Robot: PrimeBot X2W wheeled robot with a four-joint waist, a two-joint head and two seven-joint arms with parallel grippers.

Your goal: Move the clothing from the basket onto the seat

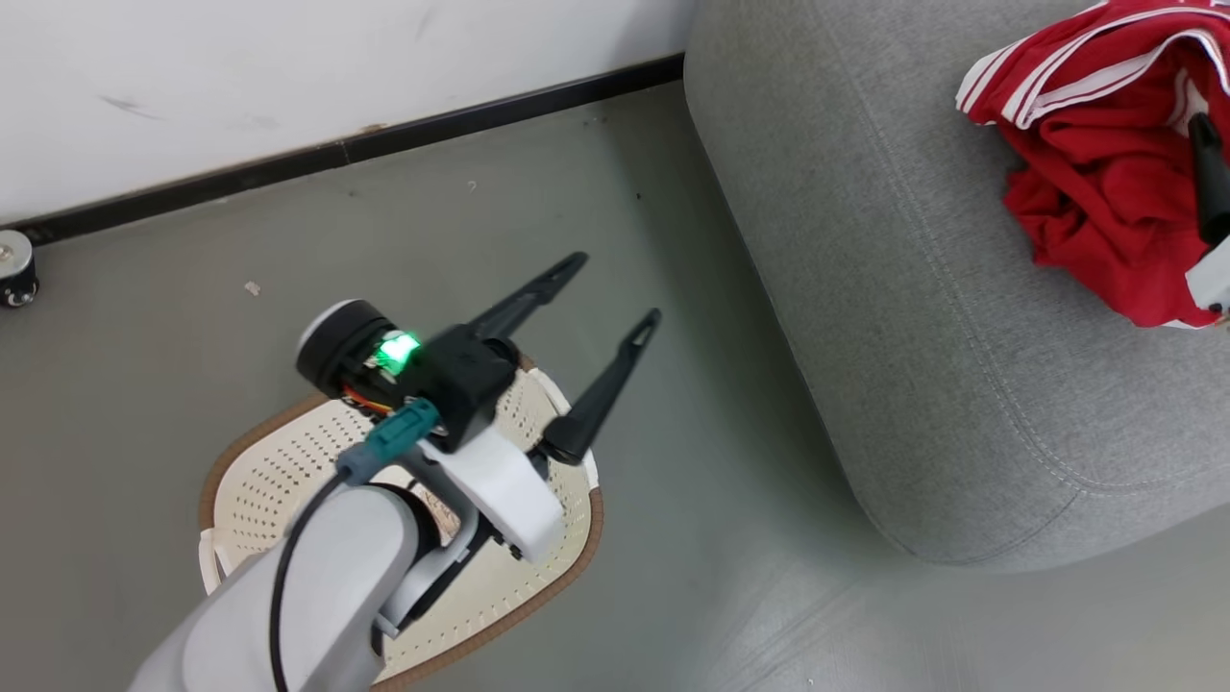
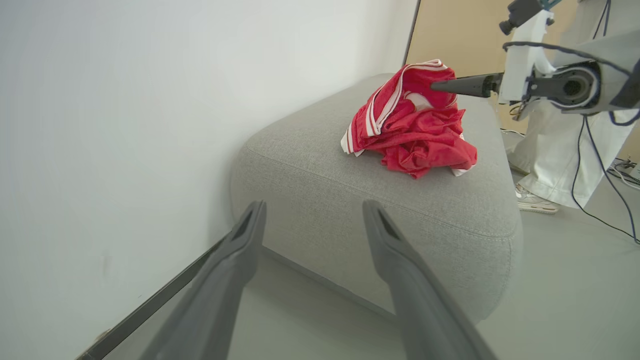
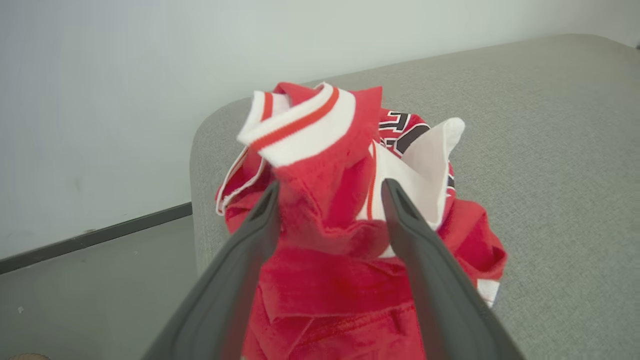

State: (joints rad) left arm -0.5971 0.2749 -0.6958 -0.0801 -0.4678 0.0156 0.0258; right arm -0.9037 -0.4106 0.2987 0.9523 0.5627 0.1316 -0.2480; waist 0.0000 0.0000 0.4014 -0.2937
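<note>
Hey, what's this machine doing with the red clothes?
The robot is moving red clothing from a grey seat to a basket. The clothing lies heaped on the seat, and the right gripper stands over it, jaws open with a fold between them. The left gripper hangs open above the basket.

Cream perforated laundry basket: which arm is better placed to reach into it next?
Left. The left pincer hangs open right by the cream perforated plastic basket; the right pincer stands open around a fold of the red white-trimmed clothing on the grey woven seat, farther off.
</note>
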